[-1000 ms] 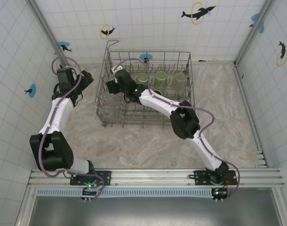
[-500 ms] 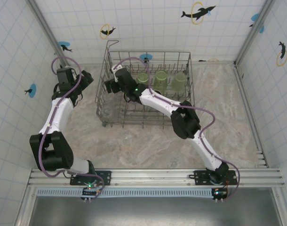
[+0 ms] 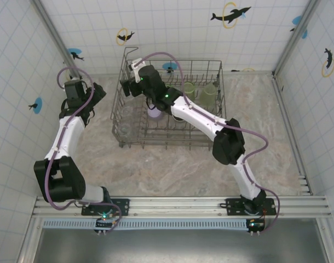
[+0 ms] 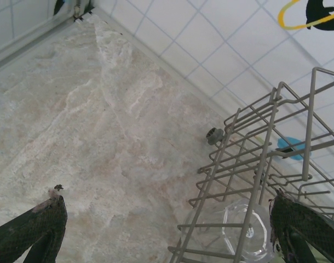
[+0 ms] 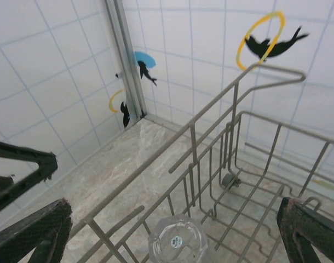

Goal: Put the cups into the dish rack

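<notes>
The grey wire dish rack (image 3: 219,104) stands at the back of the table. Inside it are three light-green tumblers (image 3: 190,89) (image 3: 209,93), a lavender tumbler (image 3: 154,113) and clear glasses (image 3: 126,114) by its left wall. My right gripper (image 3: 127,87) hovers open above the rack's far-left corner, holding nothing. Below it an upturned clear glass (image 5: 178,242) stands inside the rack's rim (image 5: 211,123). My left gripper (image 3: 97,92) is open and empty just left of the rack. In its own view a clear glass (image 4: 241,227) lies behind the rack's wires (image 4: 265,170).
Tiled walls close in the back and both sides. A metal post (image 3: 55,33) runs down the left wall near my left arm. Bare marble tabletop (image 3: 172,164) stretches in front of the rack and to its right (image 3: 254,109). The rack's raised corner loop (image 5: 265,79) rises beside my right gripper.
My right gripper has lifted out of the rack and moved toward its far-left corner, jaws widening. The lavender tumbler has come into view. My left arm has barely shifted.
</notes>
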Controlling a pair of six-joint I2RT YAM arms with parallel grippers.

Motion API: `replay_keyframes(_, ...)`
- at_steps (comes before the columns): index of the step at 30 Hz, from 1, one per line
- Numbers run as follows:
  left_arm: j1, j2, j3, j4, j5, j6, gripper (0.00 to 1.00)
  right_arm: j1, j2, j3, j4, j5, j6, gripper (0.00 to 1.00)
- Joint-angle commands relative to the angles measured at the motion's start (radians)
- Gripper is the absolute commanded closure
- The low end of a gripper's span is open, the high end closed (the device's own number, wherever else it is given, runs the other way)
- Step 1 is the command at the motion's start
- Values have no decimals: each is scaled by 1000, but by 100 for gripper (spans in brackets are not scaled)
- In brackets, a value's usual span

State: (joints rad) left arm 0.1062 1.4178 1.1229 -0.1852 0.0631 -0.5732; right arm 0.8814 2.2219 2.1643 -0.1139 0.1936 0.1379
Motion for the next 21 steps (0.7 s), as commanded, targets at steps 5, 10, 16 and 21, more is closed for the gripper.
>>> replay_keyframes(5, 14, -40, -33, 36, -126, 53, 3, -32, -217, -178, 10, 65, -45, 1)
replay_keyframes(10, 15, -43, -55, 52, -189, 73, 3, -79, -321, -284, -37, 84, -31, 1)
replay_keyframes(16, 15, -37, -70, 62, -238, 89, 3, -141, -469, -480, -29, 96, -6, 1)
replay_keyframes(21, 15, -39, -112, 106, -285, 111, 3, -217, -615, -674, 6, 83, 26, 1)
